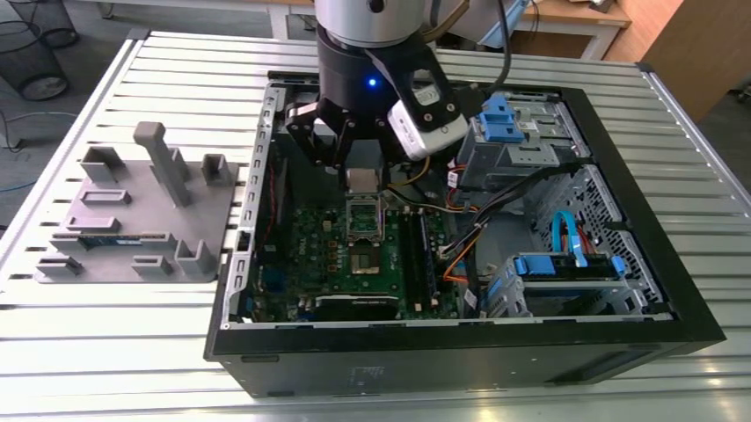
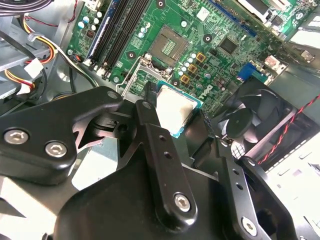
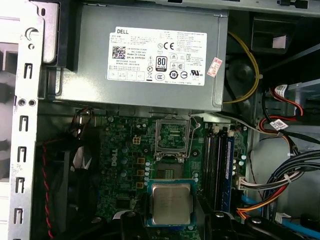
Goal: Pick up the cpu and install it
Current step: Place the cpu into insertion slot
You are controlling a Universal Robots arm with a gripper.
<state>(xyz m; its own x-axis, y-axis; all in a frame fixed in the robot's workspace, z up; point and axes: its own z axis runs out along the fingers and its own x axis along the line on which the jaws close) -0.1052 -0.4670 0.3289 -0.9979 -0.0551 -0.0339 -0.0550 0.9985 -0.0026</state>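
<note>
The cpu [image 3: 171, 202] has a silver-grey metal top with a thin blue-green border. The gripper [image 2: 175, 109] is matte black, with silver screw heads [image 2: 181, 201]. The motherboard [image 3: 125, 150] is dark green, dotted with small pale round parts. The power supply [image 3: 150, 95] is plain grey with a white label [image 3: 157, 55] (beside it sits one small red-and-white sticker [image 3: 215, 66]). The computer case [image 1: 470, 356] is black, the table [image 1: 118, 352] is pale grey in long stripes, and the drive clips [image 1: 499, 119] are bright blue.
</note>
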